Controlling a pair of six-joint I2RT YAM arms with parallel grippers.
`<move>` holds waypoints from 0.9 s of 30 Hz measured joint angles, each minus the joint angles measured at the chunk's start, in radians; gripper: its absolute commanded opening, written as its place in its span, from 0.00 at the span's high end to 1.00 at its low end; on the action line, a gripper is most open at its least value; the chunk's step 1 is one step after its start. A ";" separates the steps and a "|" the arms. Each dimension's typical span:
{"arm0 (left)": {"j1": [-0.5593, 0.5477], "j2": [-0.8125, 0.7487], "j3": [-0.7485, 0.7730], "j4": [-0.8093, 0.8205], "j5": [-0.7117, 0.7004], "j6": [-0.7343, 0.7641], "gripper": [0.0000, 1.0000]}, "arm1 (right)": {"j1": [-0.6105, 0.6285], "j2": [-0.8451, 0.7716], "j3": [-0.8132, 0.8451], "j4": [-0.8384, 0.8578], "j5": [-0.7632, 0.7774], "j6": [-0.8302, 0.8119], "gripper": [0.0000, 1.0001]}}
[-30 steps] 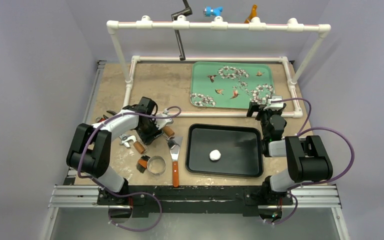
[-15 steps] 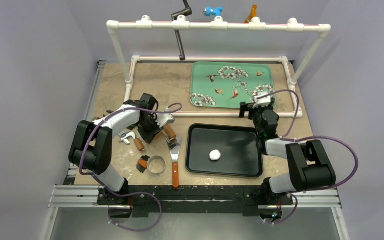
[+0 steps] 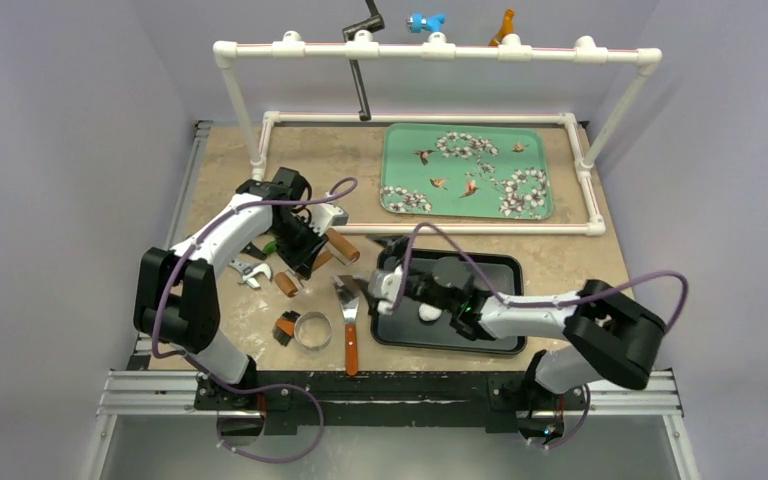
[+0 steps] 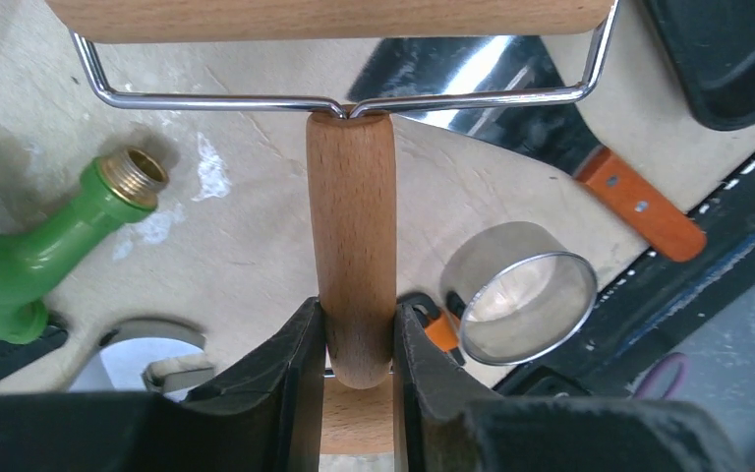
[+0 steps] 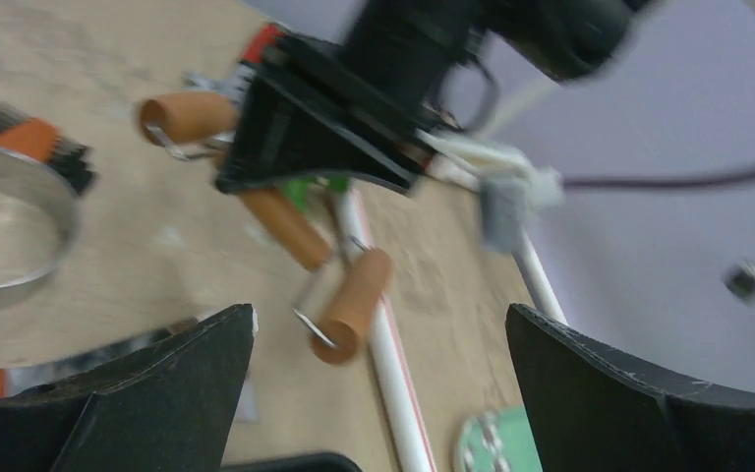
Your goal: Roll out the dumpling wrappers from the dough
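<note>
Dough (image 3: 428,312) sits as one small white lump in the black tray (image 3: 495,272), just left of the tray's middle. It has not shifted over the last second. It is roundish, so I can make out no long axis or heading, and there are no dumpling wrappers yet.

What has changed is the arms. The right arm, which stood at the tray's far right edge a second ago, now lies stretched across the tray. The right gripper (image 3: 380,288) is at the left rim with its jaws wide apart, facing the left arm. The lump sits right beside that arm, and whether they touch I cannot tell.

The left gripper (image 4: 356,329) is clamped on the handle of the wooden roller (image 4: 352,226) and has carried it a little up and toward the tray. In the overhead view the roller's handle runs diagonally, from near-left to far-right, with the barrels crosswise to it.

To me this looks like a hand-over being set up, with the rolling itself not started. The ring cutter (image 3: 311,330) and spatula (image 3: 348,310) lie unused between arms and tray.
</note>
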 measured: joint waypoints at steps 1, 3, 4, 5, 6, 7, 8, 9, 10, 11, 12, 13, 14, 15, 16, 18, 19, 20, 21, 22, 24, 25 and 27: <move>0.001 -0.004 0.002 -0.012 0.008 -0.006 1.00 | 0.043 0.033 0.010 0.015 -0.002 -0.037 0.01; 0.002 -0.013 0.002 -0.036 0.029 -0.015 1.00 | 0.124 0.123 0.027 0.061 -0.012 -0.117 0.01; 0.002 -0.016 0.002 -0.047 0.039 -0.019 1.00 | 0.146 0.160 0.032 0.077 -0.014 -0.147 0.01; 0.002 -0.019 0.002 -0.063 0.055 -0.023 1.00 | 0.169 0.207 0.037 0.095 -0.014 -0.189 0.01; 0.002 -0.022 0.002 -0.074 0.065 -0.023 1.00 | 0.181 0.245 0.044 0.100 -0.014 -0.223 0.01; 0.002 -0.024 0.002 -0.084 0.075 -0.024 1.00 | 0.188 0.276 0.055 0.098 -0.014 -0.253 0.02; 0.002 -0.029 0.002 -0.092 0.083 -0.027 1.00 | 0.193 0.304 0.071 0.093 -0.013 -0.278 0.02; 0.002 -0.034 0.002 -0.102 0.093 -0.030 1.00 | 0.196 0.328 0.093 0.090 -0.012 -0.300 0.03; 0.002 -0.039 0.002 -0.109 0.099 -0.030 1.00 | 0.199 0.345 0.114 0.090 -0.010 -0.313 0.05; 0.002 -0.045 0.002 -0.115 0.106 -0.031 1.00 | 0.200 0.366 0.143 0.089 -0.005 -0.330 0.09; 0.002 -0.052 0.002 -0.121 0.114 -0.031 1.00 | 0.201 0.389 0.176 0.090 0.003 -0.346 0.14; 0.002 -0.060 0.002 -0.127 0.121 -0.032 1.00 | 0.202 0.413 0.211 0.093 0.014 -0.363 0.19; 0.002 -0.067 0.002 -0.130 0.123 -0.032 1.00 | 0.202 0.433 0.237 0.091 0.025 -0.373 0.25; 0.003 -0.077 0.002 -0.133 0.126 -0.033 1.00 | 0.203 0.459 0.259 0.096 0.037 -0.391 0.28; 0.004 -0.086 0.002 -0.132 0.133 -0.034 1.00 | 0.202 0.488 0.278 0.106 0.042 -0.404 0.31; 0.004 -0.097 0.002 -0.132 0.143 -0.035 1.00 | 0.202 0.525 0.288 0.114 0.050 -0.423 0.33; 0.004 -0.102 0.002 -0.131 0.142 -0.040 1.00 | 0.203 0.537 0.288 0.116 0.050 -0.429 0.34; 0.006 -0.106 0.002 -0.129 0.142 -0.042 1.00 | 0.203 0.549 0.288 0.115 0.055 -0.436 0.36; 0.009 -0.108 0.002 -0.129 0.141 -0.043 1.00 | 0.203 0.558 0.290 0.114 0.061 -0.440 0.38; 0.011 -0.108 0.002 -0.129 0.141 -0.048 1.00 | 0.204 0.565 0.292 0.114 0.066 -0.443 0.42; 0.013 -0.108 0.002 -0.131 0.139 -0.050 1.00 | 0.204 0.575 0.303 0.116 0.071 -0.446 0.51; 0.014 -0.108 0.002 -0.131 0.137 -0.051 1.00 | 0.204 0.579 0.314 0.117 0.078 -0.444 0.53; 0.015 -0.108 0.002 -0.124 0.142 -0.055 1.00 | 0.205 0.592 0.342 0.128 0.093 -0.431 0.54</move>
